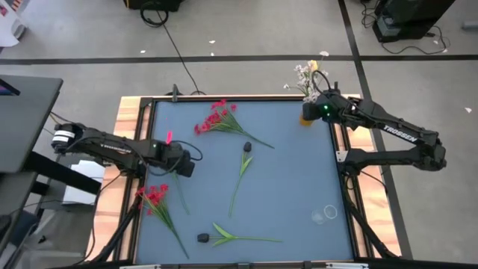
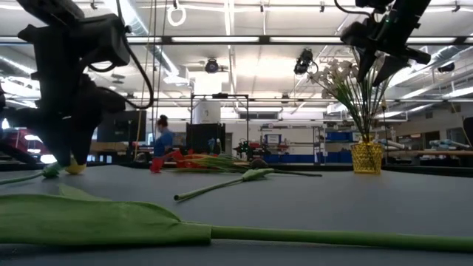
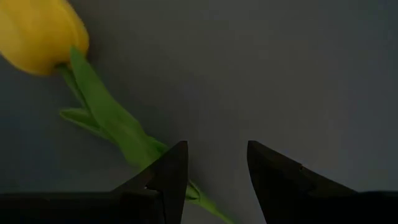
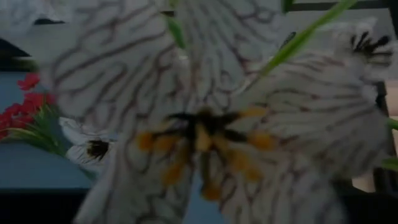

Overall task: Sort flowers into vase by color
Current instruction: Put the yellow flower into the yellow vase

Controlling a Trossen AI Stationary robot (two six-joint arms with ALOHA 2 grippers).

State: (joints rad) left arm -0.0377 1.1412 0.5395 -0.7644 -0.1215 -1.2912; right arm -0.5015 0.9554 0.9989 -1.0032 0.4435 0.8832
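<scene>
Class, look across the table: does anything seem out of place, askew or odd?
Only white flowers and a yellow bloom stand in the yellow vase, by the right gripper. Red flowers and dark buds lie scattered flat on the table.

Two dark arms here, matte black links. The right arm (image 1: 396,134) carries white TROSSEN lettering along its forearm and a green light glowing near its wrist. The left arm (image 1: 112,147) shows a white band at its shoulder joint, black cables looping, and two blunt black fingers (image 3: 166,180).
</scene>
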